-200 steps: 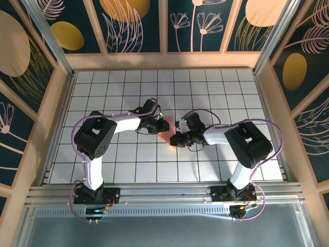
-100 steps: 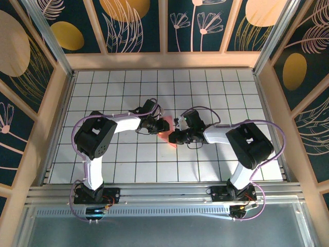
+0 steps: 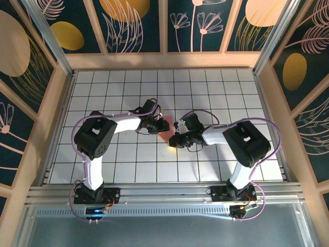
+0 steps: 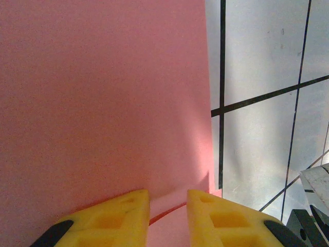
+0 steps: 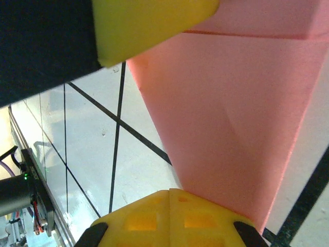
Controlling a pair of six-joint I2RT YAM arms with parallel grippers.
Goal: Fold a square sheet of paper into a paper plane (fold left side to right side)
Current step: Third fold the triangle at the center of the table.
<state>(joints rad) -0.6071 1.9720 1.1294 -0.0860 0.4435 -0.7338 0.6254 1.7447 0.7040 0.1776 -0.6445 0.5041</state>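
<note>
Setting: white gridded desk [image 3: 103, 87] enclosed by dark floral panels [image 3: 133, 25].

Item: sheet of paper [image 3: 164, 127], salmon-pink, already partly folded to a tapering shape. It lies flat at mid-desk between the two arms.

Left gripper [image 4: 167, 218]: jaws a little apart at the sheet's wider end. A raised paper edge runs between the fingers, but they are not yet pinching that layer.

Right gripper [image 5: 169, 203]: fingers pressed together and empty, tip resting at the sheet's narrow end, seemingly pinning it down.

Step in hand (judged): positioning the left gripper to grasp the paper's edge, ready for carrying the left layer over to the right.
- Keep the pinned end from sliding.
- Move the lifted edge in a low arc.
- Line it up with the opposite edge before pressing.
- Run the crease outward from the held point so no wrinkle forms.

Clearances: open grid on every side, with the walls well apart from the paper. The tight spot is between the grippers, which sit near each other. The fold path crosses toward the right gripper, so that side leaves little room.
</note>
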